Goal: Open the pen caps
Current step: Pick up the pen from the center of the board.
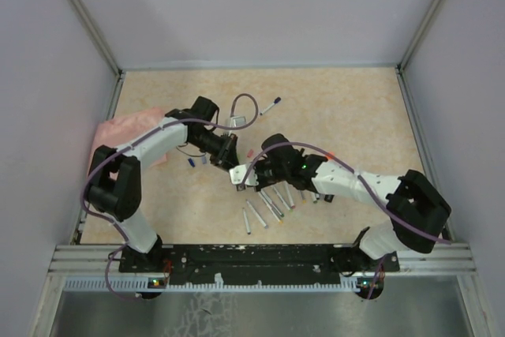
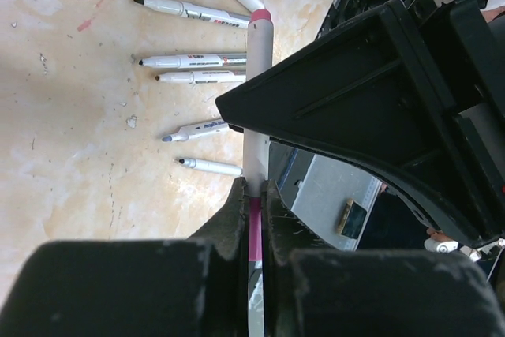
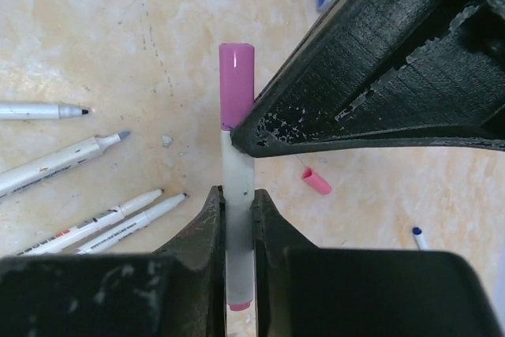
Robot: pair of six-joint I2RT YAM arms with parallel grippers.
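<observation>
Pink-capped pen point(image 3: 236, 165) sits clenched by left hand point(image 2: 253, 199) and right hand point(image 3: 236, 201), uncapped pens point(image 2: 193, 61) and loose pink cap point(image 3: 316, 181) nearby.

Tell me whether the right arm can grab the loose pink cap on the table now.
Probably not yet: the right fingers are shut on the pink-capped pen, so they are occupied. The loose pink cap itself lies uncovered nearby.
</observation>
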